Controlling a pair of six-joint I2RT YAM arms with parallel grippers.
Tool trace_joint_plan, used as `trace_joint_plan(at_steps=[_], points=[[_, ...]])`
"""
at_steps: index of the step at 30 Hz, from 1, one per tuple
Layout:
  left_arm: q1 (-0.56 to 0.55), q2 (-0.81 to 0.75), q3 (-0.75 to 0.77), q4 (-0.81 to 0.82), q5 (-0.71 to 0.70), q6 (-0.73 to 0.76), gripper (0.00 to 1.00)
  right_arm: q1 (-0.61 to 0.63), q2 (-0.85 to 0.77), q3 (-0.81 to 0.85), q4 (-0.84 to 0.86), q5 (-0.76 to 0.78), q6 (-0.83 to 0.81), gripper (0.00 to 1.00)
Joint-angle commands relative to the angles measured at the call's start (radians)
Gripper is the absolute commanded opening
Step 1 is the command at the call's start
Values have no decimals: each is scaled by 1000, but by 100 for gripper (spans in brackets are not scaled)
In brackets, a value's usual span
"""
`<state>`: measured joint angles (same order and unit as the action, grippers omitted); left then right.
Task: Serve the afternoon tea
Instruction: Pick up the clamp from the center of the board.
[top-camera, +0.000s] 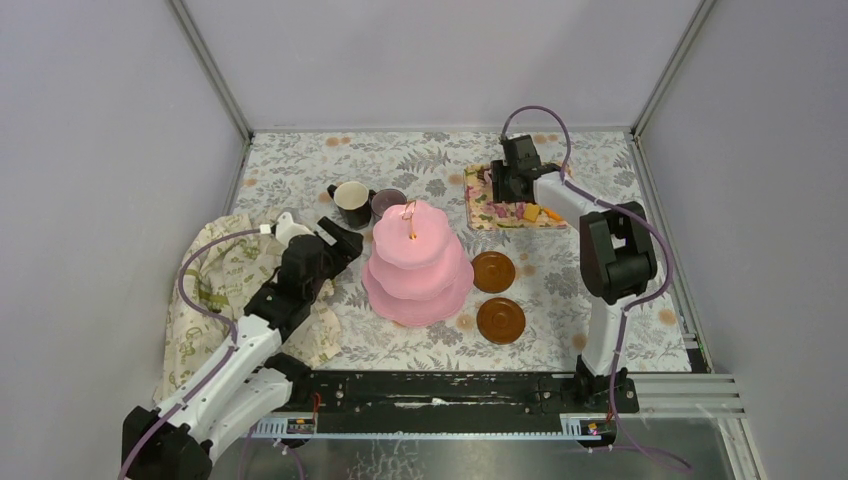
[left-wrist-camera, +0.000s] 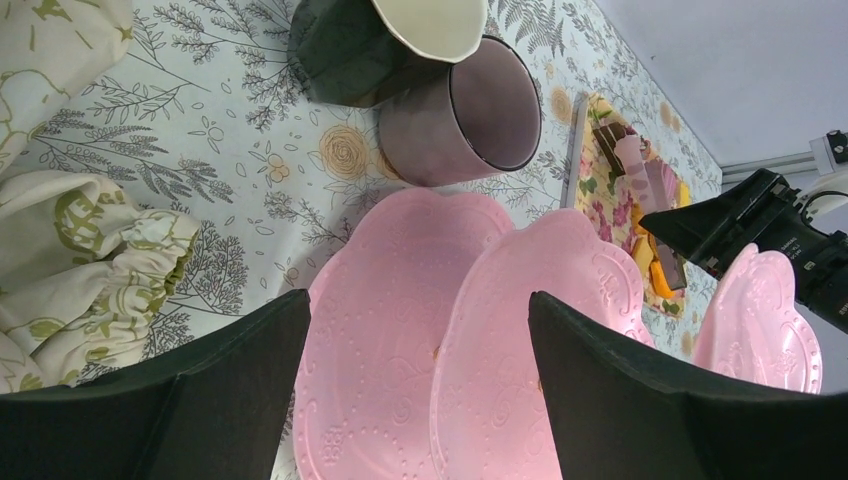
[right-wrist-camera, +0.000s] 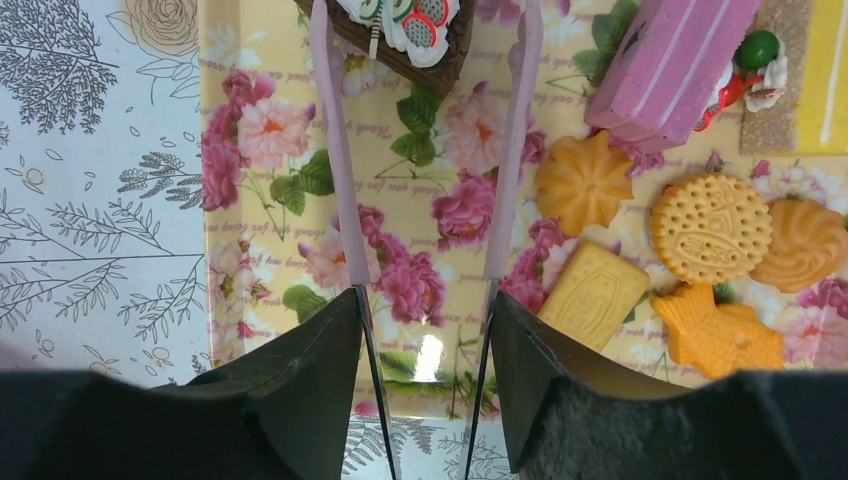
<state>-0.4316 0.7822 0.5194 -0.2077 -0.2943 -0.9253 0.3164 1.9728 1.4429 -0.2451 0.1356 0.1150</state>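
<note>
Sweets (right-wrist-camera: 710, 228) need lifting: my right pincer (right-wrist-camera: 425, 300) grips tongs (right-wrist-camera: 335, 150) straddling the dark slice (right-wrist-camera: 400, 50); left pincer (left-wrist-camera: 418, 300) gapes empty.

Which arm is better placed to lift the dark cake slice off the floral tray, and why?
Right. The right hand holds pink tongs whose arms flank the dark cake slice on the floral tray. The left hand hangs open beside the pink cake stand, well away from that tray.

My right wrist view cuts off the tips of the tongs (right-wrist-camera: 335, 150) and part of the dark cake slice (right-wrist-camera: 400, 52) at its top edge. From above, I cannot sort the small sweets (top-camera: 540, 212) on the tray (top-camera: 482, 212).
</note>
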Motion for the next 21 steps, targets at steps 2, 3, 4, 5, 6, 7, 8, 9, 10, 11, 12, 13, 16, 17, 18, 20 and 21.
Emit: trace_joint_plan(at_steps=[2,3,4,5,6,7,8,9,10,11,12,13,16,17,18,20,21], points=[[-6,27,12,85,3,-3,88,-16,31,68,34,-37,-22,56],[-5,30,11,89,3,-3,88,-17,39,73,36,-39,-23,56],[-6,32,11,91,2,-2,88,-19,47,78,38,-41,-24,56],[-6,34,11,92,2,-3,88,-19,54,86,39,-45,-25,56],[-6,34,13,93,5,-3,88,-21,64,94,39,-47,-27,56],[-6,35,15,92,5,-3,88,-22,70,100,41,-50,-30,56],[-6,36,16,94,6,-3,88,-23,77,107,43,-51,-33,56],[-6,36,16,95,6,-3,88,-24,82,116,42,-53,-36,56],[-7,36,18,96,6,-3,88,-24,90,123,43,-54,-38,57],[-6,38,18,96,6,-3,88,-23,96,131,41,-55,-41,57],[-6,39,19,95,5,-3,88,-24,102,139,41,-58,-42,57],[-6,41,19,97,6,-4,88,-25,108,146,40,-59,-44,57],[-6,50,19,99,4,-4,88,-28,127,169,36,-66,-49,57],[-6,52,20,100,4,-3,88,-27,132,175,36,-69,-50,57],[-6,54,20,102,4,-3,88,-28,139,181,36,-70,-52,57],[-6,59,19,103,2,-4,88,-30,153,198,30,-75,-55,56],[-6,61,19,104,1,-4,88,-31,158,202,29,-78,-56,56]])
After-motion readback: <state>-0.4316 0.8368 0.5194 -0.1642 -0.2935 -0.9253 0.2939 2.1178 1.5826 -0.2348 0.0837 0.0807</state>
